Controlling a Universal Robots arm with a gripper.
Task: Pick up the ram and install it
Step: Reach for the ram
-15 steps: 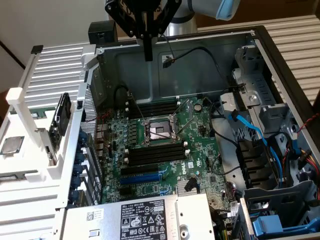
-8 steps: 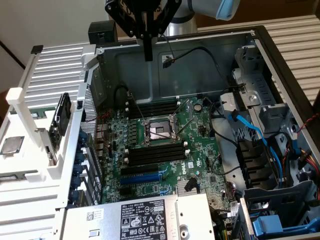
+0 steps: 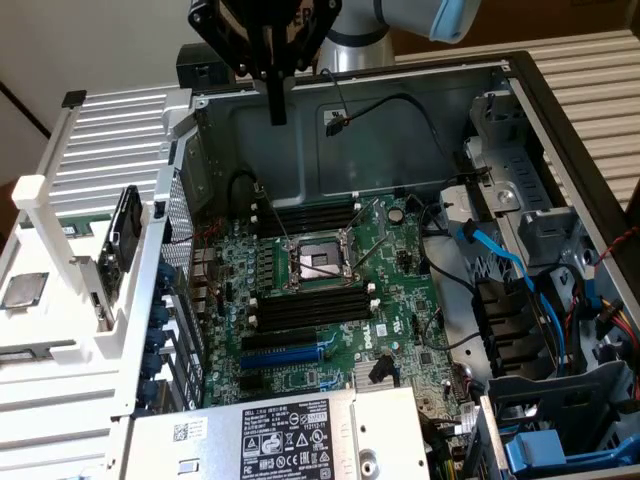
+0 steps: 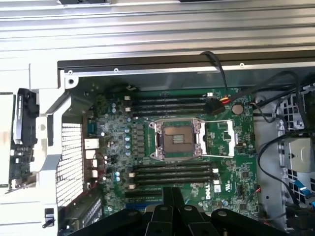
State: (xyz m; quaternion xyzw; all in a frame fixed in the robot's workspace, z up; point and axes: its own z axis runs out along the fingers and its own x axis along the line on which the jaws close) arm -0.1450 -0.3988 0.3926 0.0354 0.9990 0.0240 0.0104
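Black gripper [image 3: 277, 115] is hanging at the top of the exterior view, above the back wall of the open PC case [image 3: 520, 110]. Its fingers are pressing together with nothing between them, so it's closed and empty. The ram [image 3: 122, 240] is sitting outside the case on the exterior view's left, standing on edge in a white holder [image 3: 45, 215], well apart from the gripper. Inside the case, the motherboard [image 3: 400, 290] is showing two banks of black memory slots [image 3: 305, 215], one on either side of the open CPU socket [image 3: 315, 262]. As far as I can tell, every slot is sitting vacant.

Over in the wrist view, the gripper [image 4: 172, 194] is looking straight down on the board with its fingertips meeting. An expansion card is showing up as a dark strip in that same holder, just past the case's perforated side wall [image 4: 69, 162]. Nowhere near the fingers.

So I'm reading this as the pick-up stage, with nothing grabbed yet. My two cents on doing it well: the jaws are needing to be spread before coming down over the stick. I'd be pinching it across its flat faces near the middle, then lifting straight out so it isn't tilting or catching on the holder. A crooked grip here is probably going to make lining it up with a slot a pain.
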